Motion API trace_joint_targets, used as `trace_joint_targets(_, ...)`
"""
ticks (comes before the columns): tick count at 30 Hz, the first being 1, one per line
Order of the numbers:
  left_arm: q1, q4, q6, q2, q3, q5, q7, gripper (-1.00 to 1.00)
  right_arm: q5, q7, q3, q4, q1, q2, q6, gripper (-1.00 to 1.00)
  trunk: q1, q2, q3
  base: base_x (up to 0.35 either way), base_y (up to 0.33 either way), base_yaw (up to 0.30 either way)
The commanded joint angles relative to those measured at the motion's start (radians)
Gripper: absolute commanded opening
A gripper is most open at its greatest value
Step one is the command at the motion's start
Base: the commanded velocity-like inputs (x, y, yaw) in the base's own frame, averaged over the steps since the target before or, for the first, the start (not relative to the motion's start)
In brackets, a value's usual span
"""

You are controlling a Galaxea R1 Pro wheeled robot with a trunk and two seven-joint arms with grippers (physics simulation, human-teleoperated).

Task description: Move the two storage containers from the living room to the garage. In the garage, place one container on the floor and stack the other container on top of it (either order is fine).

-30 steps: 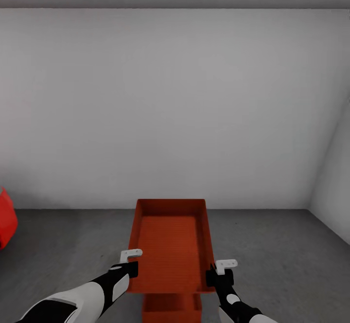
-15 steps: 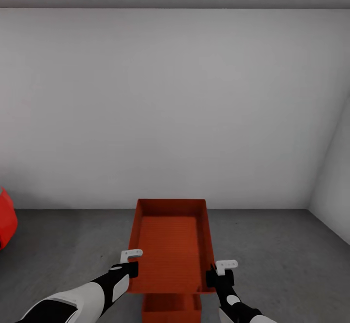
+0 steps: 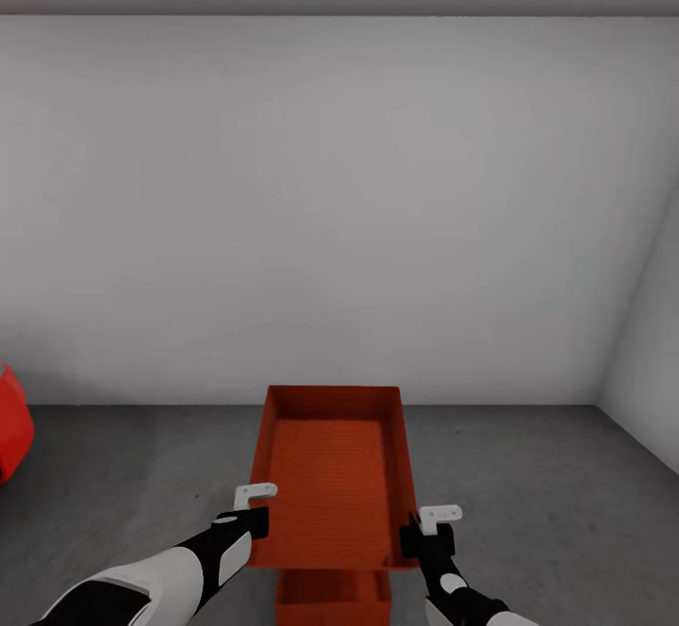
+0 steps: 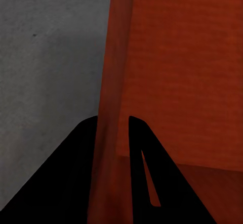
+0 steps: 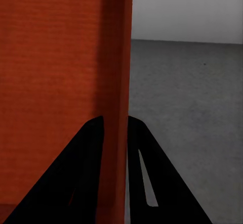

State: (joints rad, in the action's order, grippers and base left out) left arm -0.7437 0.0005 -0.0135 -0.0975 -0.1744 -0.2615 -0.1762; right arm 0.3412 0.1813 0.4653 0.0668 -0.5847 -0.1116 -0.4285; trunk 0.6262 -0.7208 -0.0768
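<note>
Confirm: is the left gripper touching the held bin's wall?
Touching. The left wrist view shows the bin wall pinched between the left gripper fingers.

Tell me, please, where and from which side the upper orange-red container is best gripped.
Grip the upper container by its long side walls, one tool per wall, near the end closest to the robot. The walls are thin and upright, so each fits between two fingers, as the left tool and right tool show.
</note>
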Motion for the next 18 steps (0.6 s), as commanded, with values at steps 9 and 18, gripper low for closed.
trace_joint_targets(9,0.000,-0.001,0.001,-0.001,-0.031,-0.026,0.001,-1.00,0.126,0.004,0.126,-0.003,-0.001,-0.006,-0.006,-1.00,0.000,-0.001,-0.014,0.000,0.000,0.000)
trace_joint_targets(18,0.000,-0.001,0.002,-0.001,0.037,0.019,0.001,-1.00,-0.366,-0.010,-0.373,0.004,-0.001,-0.008,0.010,-1.00,0.000,-0.001,-0.029,0.000,0.000,0.000)
